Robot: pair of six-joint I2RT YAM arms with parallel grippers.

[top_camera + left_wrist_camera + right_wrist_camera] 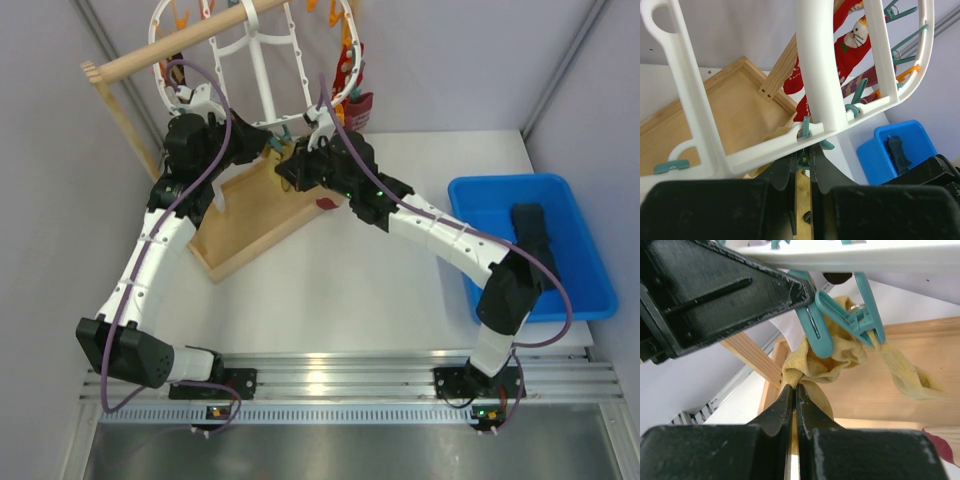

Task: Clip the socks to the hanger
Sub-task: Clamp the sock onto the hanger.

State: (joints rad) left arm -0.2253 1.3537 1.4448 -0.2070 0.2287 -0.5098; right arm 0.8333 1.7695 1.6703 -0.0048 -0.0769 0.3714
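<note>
The white oval hanger (262,50) hangs from a wooden rod, with orange and teal clips on its rim. In the left wrist view my left gripper (807,157) is shut on a teal clip (807,150) just under the hanger rim (815,60). In the right wrist view my right gripper (794,387) is shut on the lower fold of a tan-yellow sock (840,357). The sock's upper part sits at the jaws of that teal clip (815,325). Both grippers meet under the hanger's near rim (280,155). A red cat-pattern sock (852,45) hangs clipped at the far side.
A wooden base tray (250,215) lies below the hanger, and a slanted wooden post (752,357) rises from it. A blue bin (575,250) at the right holds a dark sock (530,228). The wooden rod (180,45) crosses the hanger's top.
</note>
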